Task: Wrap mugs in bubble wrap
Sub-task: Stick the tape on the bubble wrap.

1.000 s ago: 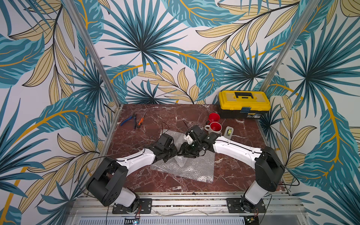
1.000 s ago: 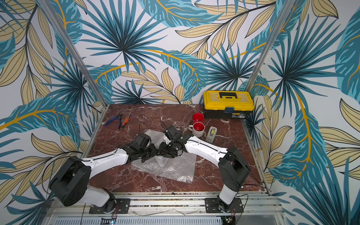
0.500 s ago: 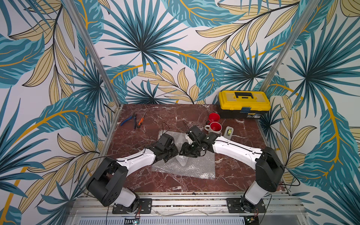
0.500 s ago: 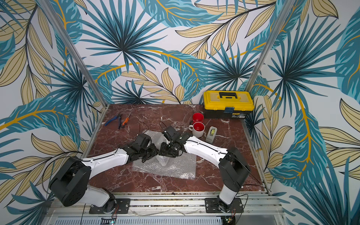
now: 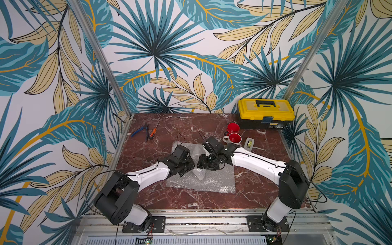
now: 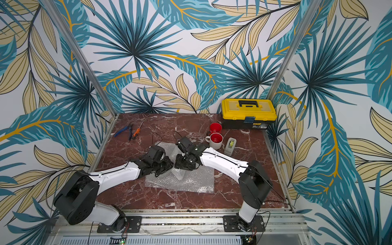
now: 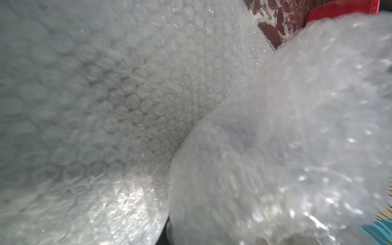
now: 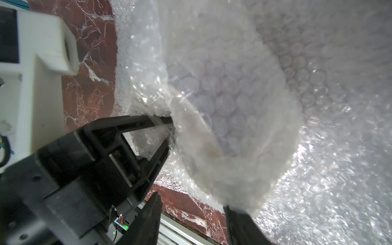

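Observation:
A sheet of bubble wrap (image 5: 212, 180) (image 6: 191, 180) lies mid-table, with a fold of it raised between my two grippers. My left gripper (image 5: 191, 166) (image 6: 169, 165) (image 8: 169, 127) is shut on an edge of that fold. The right gripper (image 5: 199, 164) (image 6: 177, 163) (image 8: 191, 203) faces it, open, one finger against the bundled wrap (image 8: 318, 191). A rounded, faintly lavender bulge (image 8: 229, 118) shows through the wrap. A red mug (image 5: 233, 128) (image 6: 215, 128) and a white mug with red inside (image 5: 234, 139) (image 6: 216, 140) stand behind the right arm. Wrap (image 7: 148, 95) fills the left wrist view.
A grey spirit level (image 5: 249, 144) sits right of the mugs. A yellow toolbox (image 5: 266, 113) stands at the back right. Blue pliers (image 5: 139, 131) and an orange screwdriver (image 5: 153, 131) lie at the back left. Patterned walls close in three sides.
The right gripper has edged slightly away from the left one and its jaws stand a little wider. The left arm has held still on the wrap.

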`<move>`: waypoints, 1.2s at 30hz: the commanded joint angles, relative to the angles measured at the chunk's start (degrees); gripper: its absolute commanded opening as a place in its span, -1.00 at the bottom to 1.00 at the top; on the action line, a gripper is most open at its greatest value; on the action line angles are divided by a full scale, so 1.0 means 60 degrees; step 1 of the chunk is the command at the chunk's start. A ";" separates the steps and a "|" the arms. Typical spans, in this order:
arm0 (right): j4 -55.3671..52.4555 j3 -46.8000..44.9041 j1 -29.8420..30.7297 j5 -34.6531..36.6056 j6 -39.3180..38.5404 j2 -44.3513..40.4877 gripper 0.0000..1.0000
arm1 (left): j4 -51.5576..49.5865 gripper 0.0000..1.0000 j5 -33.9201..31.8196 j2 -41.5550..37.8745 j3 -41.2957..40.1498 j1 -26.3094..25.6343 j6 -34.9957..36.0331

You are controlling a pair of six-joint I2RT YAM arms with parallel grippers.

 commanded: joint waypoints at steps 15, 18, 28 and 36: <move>-0.2305 0.0179 -0.0251 0.2195 0.0190 0.0424 0.42 | -0.0391 -0.69 -0.0862 -0.0039 -0.0027 0.0210 0.0025; -0.2252 0.0152 -0.0236 0.2052 0.0219 0.0465 0.43 | -0.0384 -0.69 -0.0867 -0.0045 -0.0011 0.0210 0.0029; 0.0077 -0.0988 -0.0251 0.1383 -0.0517 -0.1080 0.69 | -0.0387 -0.69 -0.0820 -0.0025 0.0073 0.0196 0.0086; 0.1480 -0.1745 -0.0323 0.0440 -0.1471 -0.1470 0.71 | -0.0384 -0.69 -0.0759 0.0073 0.0194 0.0196 0.0194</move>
